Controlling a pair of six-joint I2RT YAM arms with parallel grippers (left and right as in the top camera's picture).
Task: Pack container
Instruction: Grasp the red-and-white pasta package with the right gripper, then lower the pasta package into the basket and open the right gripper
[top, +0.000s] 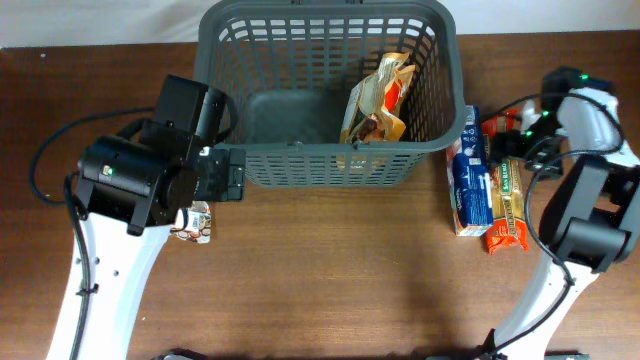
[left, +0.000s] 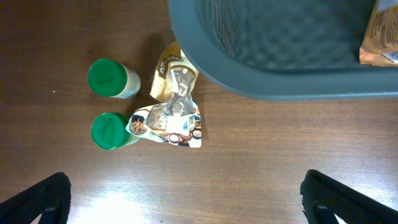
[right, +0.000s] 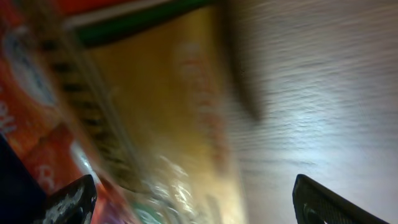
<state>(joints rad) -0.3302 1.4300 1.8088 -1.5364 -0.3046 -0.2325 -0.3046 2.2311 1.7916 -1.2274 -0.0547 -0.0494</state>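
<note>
The dark grey basket (top: 330, 150) stands at the back middle of the table, and its rim shows in the left wrist view (left: 280, 81). An orange-gold snack bag (top: 378, 100) leans inside it on the right, with a corner visible in the left wrist view (left: 379, 37). My left gripper (top: 228, 172) is open and empty (left: 186, 208), hovering by the basket's front left corner. A crumpled snack pouch (left: 174, 112) lies below it. My right gripper (top: 515, 125) is open (right: 199, 205), low over a gold and orange packet (right: 168, 124) that is blurred.
Two green-capped bottles (left: 109, 78) (left: 111, 130) stand left of the pouch. A blue packet (top: 470, 185) and the gold and orange packet (top: 507, 205) lie side by side right of the basket. Bare wooden table stretches across the front.
</note>
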